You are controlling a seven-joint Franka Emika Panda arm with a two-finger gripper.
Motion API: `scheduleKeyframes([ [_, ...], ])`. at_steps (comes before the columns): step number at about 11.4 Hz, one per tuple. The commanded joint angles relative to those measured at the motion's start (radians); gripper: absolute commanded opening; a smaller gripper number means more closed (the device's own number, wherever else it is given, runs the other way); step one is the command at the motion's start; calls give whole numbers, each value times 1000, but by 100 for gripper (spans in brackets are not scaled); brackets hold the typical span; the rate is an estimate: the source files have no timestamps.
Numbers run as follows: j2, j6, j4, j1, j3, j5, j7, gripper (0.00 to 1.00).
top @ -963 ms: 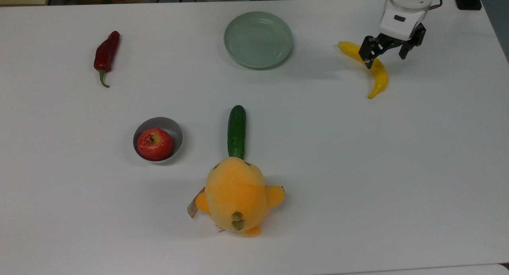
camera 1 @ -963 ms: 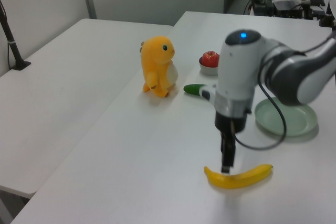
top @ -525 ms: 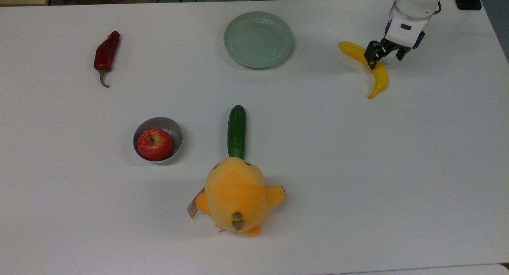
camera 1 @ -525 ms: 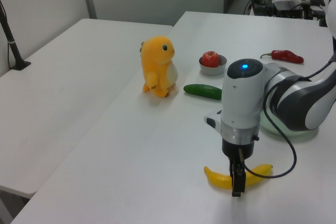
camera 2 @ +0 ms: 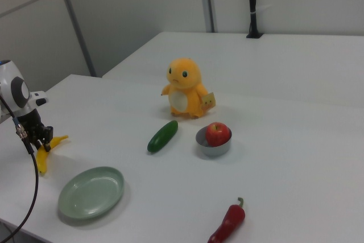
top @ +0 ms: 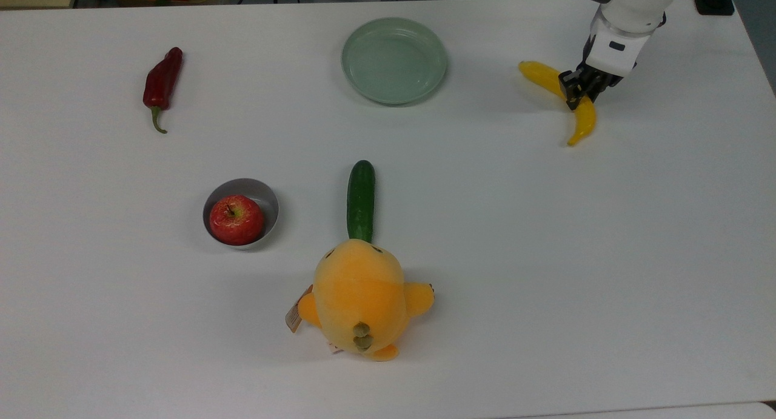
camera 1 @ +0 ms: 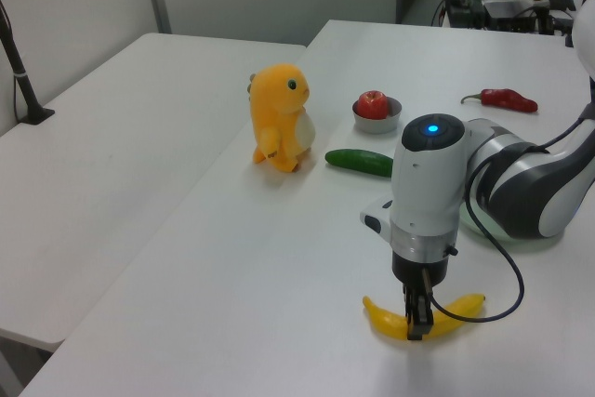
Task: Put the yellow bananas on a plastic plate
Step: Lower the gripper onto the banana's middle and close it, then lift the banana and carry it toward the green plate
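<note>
White tabletop [top: 545, 255] carries the yellow banana [top: 585, 120] near the top view's upper right, well apart from the empty mint-green plastic plate [top: 394, 60], with the gripper [top: 581, 90] clamped across its middle.

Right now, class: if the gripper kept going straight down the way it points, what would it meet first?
The yellow banana: the gripper points down at its middle and looks closed around it, so the white table comes next.

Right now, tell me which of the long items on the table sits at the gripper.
The yellow banana: the gripper is down over its middle. The green cucumber and red chili pepper lie far off, untouched.
</note>
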Motion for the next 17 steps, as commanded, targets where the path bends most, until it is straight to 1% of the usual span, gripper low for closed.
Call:
scheduleKeyframes([
  [1,-5,-20,-4,-1,5,-52,17,22],
  [3,-27,-26,-3,-8,5,-54,21,22],
  [5,-92,-40,-24,-32,5,-52,20,23],
  [8,-265,-67,-157,-81,2,-46,-8,23],
  [10,-388,-173,-240,-112,-1,-35,-83,23],
  [12,-465,-286,-295,-142,-8,-23,-126,23],
  [14,-523,-324,-381,-158,-40,-18,-193,23],
  [15,-551,-319,-432,-158,-71,-18,-227,23],
  [17,-567,-313,-502,-162,-123,-18,-294,23],
])
